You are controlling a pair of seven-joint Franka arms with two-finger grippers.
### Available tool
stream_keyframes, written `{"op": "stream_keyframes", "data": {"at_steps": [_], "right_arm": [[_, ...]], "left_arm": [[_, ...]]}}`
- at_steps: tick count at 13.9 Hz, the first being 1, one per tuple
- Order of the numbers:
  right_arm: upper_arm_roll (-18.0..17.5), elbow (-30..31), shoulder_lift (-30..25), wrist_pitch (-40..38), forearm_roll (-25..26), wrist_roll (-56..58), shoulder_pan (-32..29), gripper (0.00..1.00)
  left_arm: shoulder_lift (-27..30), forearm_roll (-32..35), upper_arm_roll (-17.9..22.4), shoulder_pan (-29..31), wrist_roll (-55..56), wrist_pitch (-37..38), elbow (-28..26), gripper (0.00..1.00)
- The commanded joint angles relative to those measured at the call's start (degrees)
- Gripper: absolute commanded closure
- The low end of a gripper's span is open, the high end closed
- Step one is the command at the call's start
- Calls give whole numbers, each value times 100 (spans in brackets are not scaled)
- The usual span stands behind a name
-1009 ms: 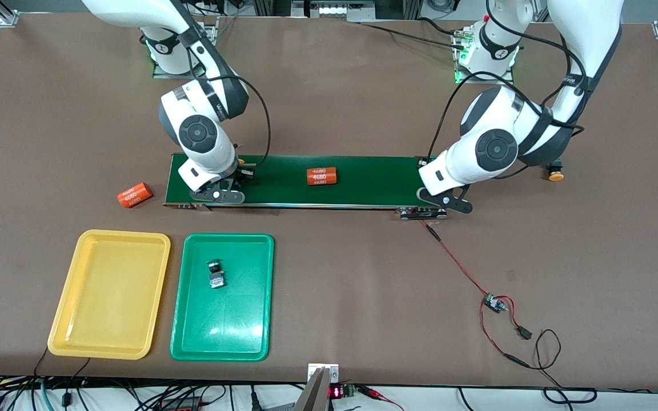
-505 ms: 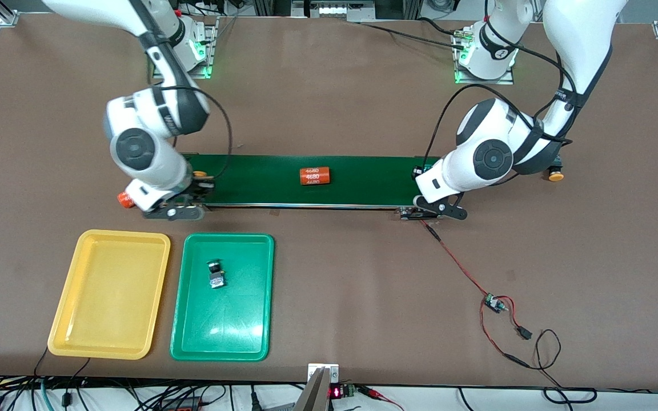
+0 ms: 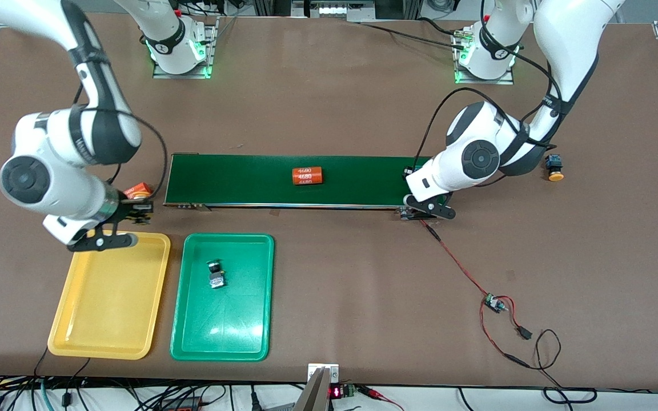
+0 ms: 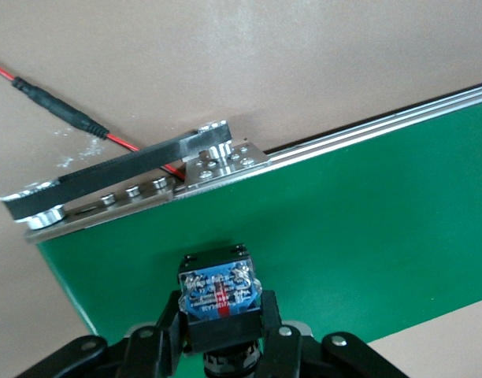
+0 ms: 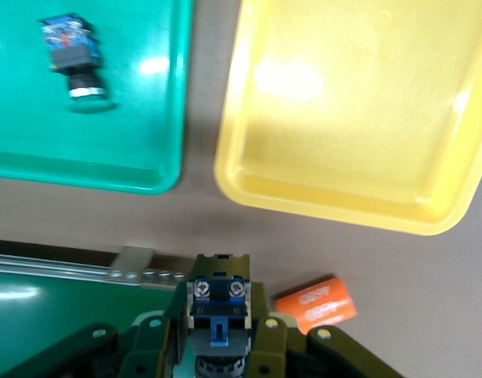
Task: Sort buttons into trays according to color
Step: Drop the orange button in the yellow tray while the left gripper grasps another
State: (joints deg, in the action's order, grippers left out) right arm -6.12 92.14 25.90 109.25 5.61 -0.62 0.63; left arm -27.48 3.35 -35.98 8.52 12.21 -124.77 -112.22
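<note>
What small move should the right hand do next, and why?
Probably carry its button on over the yellow tray and lower it there. The right hand is shut on that button at the tray's rim. Its cap is yellow.

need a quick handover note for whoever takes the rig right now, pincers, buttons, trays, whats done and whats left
Right pincer: shut on a button, over the edge of the yellow tray nearest the belt. Cap colour yellow.
Left pincer: shut on another button, at the left arm's end of the green conveyor belt. Cap colour not visible.
Done: one button lies in the green tray.
Yellow tray: nothing in it yet.
Left: place both held buttons by colour, then fetch the yellow-capped button on the table at the left arm's end.
Orange cylinders, one on the belt and one beside the right pincer, are not part of the job.
</note>
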Motion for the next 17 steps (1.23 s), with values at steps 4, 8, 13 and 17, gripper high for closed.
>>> {"op": "stream_keyframes", "data": {"at_steps": [4,8,13,17], "right_arm": [[57,-1478,1179,-220,-16,1650,-537,76],[234,-1752,1672,402,28,2583,-590,76],[514,-1752,2164,1167,54,2822,-652,76],[550,-1735,2341,1476,46,2831,-661,76]], "left_arm": [[-91,157,38,-61,54,-161,42,67],[-21,166,21,-52,53,-100,68,0],[50,166,135,183,-25,1128,761,0],[6,193,170,799,-795,1219,798,0]]}}
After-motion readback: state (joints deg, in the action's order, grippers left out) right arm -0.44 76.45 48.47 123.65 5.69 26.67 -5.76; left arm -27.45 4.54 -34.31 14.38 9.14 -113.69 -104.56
